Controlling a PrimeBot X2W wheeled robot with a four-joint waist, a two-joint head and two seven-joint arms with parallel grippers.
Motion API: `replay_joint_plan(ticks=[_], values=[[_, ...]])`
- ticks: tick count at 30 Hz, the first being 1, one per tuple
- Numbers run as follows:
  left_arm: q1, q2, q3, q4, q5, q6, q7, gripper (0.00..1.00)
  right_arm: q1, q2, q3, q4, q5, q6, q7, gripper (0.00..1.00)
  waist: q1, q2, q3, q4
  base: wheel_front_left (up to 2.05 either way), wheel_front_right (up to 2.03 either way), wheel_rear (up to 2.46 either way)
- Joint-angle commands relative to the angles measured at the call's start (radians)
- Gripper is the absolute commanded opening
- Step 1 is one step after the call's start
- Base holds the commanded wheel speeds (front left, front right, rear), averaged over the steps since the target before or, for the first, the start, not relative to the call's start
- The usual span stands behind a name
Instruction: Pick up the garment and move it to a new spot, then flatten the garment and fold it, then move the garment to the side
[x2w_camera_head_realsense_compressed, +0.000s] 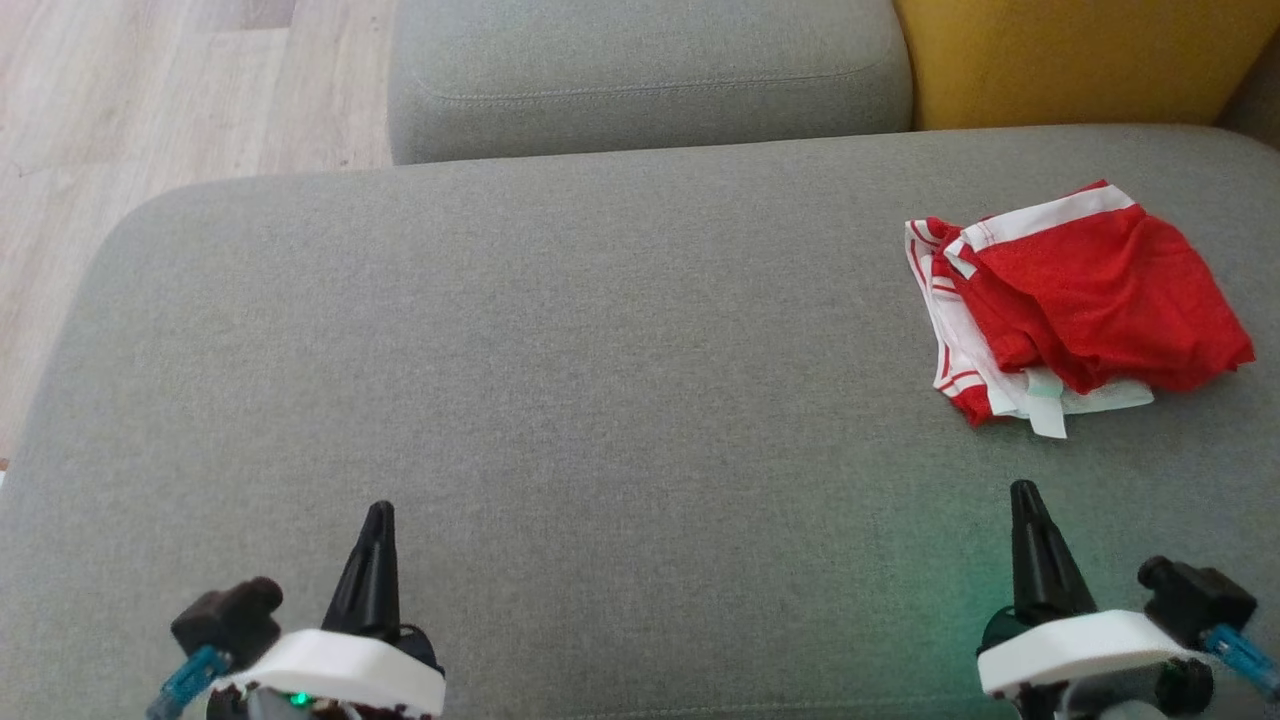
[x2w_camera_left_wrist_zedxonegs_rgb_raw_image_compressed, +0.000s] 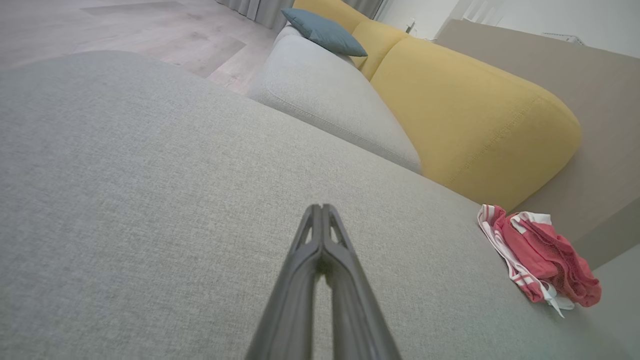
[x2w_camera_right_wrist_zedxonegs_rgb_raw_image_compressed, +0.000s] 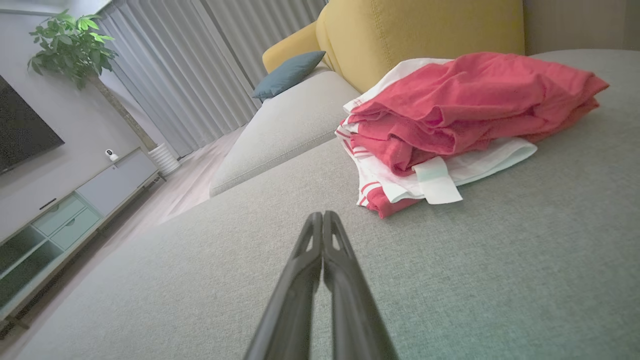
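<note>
Left gripper (x2w_camera_head_realsense_compressed: 380, 515) and right gripper (x2w_camera_head_realsense_compressed: 1024, 495) have fingers pressed together, empty. Ahead of the right one, the red-and-white garment (x2w_camera_head_realsense_compressed: 1090, 300) lies crumpled on the grey sofa cushion (x2w_camera_head_realsense_compressed: 600, 350). It looks soft and light; I would pinch its raised red fold.

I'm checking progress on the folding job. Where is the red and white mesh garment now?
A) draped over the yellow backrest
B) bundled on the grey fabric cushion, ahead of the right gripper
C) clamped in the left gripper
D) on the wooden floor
B: the red and white mesh garment lies bundled on the grey fabric cushion, ahead of the shut right gripper and clear of it.
</note>
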Motion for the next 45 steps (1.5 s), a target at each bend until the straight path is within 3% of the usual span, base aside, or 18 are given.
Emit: replay_joint_plan(ticks=[1, 45], values=[[-0.058, 0.011, 0.026, -0.028, -0.029, -0.009, 0.008, 0.0, -0.055, -0.011, -0.006, -0.037, 0.032, 0.0, 0.006, 0.0, 0.0, -0.0001, 0.0, 0.0, 0.0, 0.0, 0.0], [-0.117, 0.025, 0.115, 0.006, -0.501, -0.057, 0.126, 0.0, -0.097, -0.02, -0.056, -0.052, 0.527, 0.0, 0.124, 0.0, 0.0, -0.0001, 0.008, 0.001, 0.0, 0.0, 0.0]])
